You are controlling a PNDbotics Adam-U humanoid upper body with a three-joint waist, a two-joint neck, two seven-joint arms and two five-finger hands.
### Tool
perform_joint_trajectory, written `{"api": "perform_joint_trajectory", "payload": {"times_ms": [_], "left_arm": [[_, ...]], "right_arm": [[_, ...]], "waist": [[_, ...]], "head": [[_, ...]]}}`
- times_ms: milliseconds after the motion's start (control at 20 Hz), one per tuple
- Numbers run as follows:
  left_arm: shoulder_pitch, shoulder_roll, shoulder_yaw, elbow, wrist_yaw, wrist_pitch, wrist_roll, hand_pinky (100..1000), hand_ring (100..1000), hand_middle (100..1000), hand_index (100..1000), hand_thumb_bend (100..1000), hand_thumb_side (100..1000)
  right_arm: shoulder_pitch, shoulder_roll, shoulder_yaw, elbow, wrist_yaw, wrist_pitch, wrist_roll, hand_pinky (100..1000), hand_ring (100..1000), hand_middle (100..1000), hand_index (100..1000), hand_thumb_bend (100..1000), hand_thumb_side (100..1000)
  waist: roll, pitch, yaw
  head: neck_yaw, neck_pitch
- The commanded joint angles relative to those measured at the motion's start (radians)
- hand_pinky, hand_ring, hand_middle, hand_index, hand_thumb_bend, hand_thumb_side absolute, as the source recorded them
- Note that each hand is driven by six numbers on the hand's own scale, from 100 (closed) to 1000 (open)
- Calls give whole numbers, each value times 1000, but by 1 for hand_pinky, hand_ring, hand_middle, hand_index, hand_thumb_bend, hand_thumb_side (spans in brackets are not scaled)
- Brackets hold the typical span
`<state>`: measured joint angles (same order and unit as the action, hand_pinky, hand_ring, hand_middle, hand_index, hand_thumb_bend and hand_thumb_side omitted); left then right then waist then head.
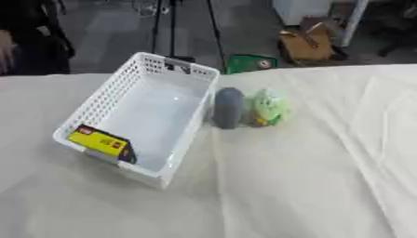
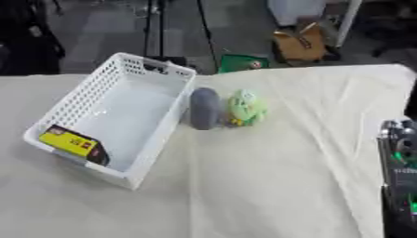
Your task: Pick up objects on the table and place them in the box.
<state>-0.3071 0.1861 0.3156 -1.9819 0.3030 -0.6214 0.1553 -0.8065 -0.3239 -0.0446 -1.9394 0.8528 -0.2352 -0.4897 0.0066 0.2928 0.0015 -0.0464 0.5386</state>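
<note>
left eye view, grey object [image 1: 228, 107] beside basket [image 1: 97, 106]

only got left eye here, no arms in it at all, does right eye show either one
Observer: Partly. A black part with green lights stands at that view's right edge, low down; likely the right arm. No hand shows.
Operator: is it near the toys
Observer: No. It is well to the right of the green toy and the grey object, which lie beside the basket.
Operator: does the table end on that side
Observer: Yes. The cloth ends at a far right corner, with dark floor beyond it.
</note>
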Motion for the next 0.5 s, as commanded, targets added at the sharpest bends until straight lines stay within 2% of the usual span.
{"api": "perform_joint_trajectory", "payload": {"times_ms": [50, 250, 500], "left_arm": [[-2, 19, -6, -18, 5, 5, -3, 706, 679, 787, 760, 100, 680], [5, 19, -10, -18, 10, 12, -7, 706, 679, 787, 759, 100, 677], [12, 19, -13, -18, 15, 14, -11, 705, 679, 786, 759, 100, 676]], "right_arm": [[-99, -49, 72, 64, 69, 15, 130, 816, 824, 816, 943, 100, 1000], [-303, -45, 190, 275, 138, -17, 348, 836, 861, 851, 966, 155, 1000], [-441, -27, 253, 458, 194, -78, 506, 844, 876, 880, 968, 172, 1000]], "waist": [[0, -28, 3], [0, -43, 6], [0, -53, 8]], "head": [[-8, 15], [-10, 27], [-9, 36]]}}
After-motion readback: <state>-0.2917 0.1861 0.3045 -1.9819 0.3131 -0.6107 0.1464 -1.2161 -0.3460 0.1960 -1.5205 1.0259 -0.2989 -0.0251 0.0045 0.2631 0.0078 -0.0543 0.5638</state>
